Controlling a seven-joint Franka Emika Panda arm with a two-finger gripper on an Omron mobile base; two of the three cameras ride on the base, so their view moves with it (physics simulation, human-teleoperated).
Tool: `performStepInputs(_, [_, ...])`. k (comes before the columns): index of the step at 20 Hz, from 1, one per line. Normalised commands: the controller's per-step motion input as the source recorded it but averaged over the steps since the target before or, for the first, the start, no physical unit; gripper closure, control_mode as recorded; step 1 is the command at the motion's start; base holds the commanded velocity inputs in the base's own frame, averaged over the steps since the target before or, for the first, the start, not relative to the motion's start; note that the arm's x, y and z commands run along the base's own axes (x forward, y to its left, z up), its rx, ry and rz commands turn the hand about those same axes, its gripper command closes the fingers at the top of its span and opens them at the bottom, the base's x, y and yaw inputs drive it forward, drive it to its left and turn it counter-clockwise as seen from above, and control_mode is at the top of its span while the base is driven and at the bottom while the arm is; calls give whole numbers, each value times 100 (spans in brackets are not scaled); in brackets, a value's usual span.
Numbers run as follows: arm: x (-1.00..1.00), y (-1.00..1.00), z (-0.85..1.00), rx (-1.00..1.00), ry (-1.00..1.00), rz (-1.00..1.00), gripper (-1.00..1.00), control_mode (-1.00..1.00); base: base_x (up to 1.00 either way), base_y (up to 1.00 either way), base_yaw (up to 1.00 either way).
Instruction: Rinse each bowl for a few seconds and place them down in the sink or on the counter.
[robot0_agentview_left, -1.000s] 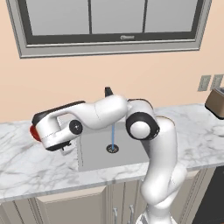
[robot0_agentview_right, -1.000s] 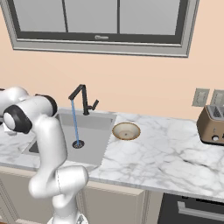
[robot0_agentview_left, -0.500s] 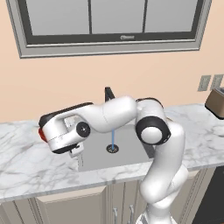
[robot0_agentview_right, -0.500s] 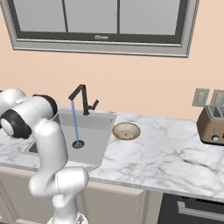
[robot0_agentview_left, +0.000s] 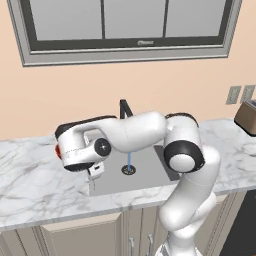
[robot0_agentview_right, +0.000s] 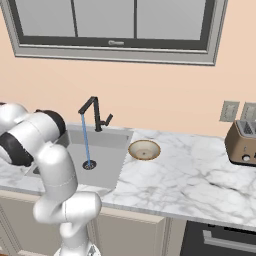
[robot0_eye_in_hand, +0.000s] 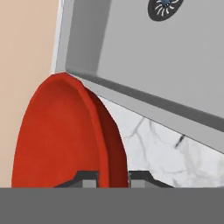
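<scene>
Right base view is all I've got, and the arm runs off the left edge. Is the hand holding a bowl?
Observer: Yes. In the hand view, the hand is shut on the rim of the red bowl, one finger on each side.
Operator: Where is it relative to the sink?
Observer: By the sink's left edge. The hand view shows marble counter just past the bowl, with the basin wall beside it.
Operator: Is the bowl level?
Observer: No, it's tipped up on its side. The hand camera sees it nearly edge-on, extending straight out from the fingers.
</scene>
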Motion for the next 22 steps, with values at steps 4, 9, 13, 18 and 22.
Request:
performStepInputs(4, [0,-32,20,-4,6,-9,100,-100,0,0,0])
performStepInputs(9, [7,-27,10,-7,5,-10,100,-100,0,0,0])
performStepInputs(13, [11,-30,6,-6,6,-9,100,-100,0,0,0])
performStepInputs(18, [9,-25,8,-10,3,-8,100,-100,0,0,0])
performStepInputs(22, [11,-22,7,-13,1,-7,100,-100,0,0,0])
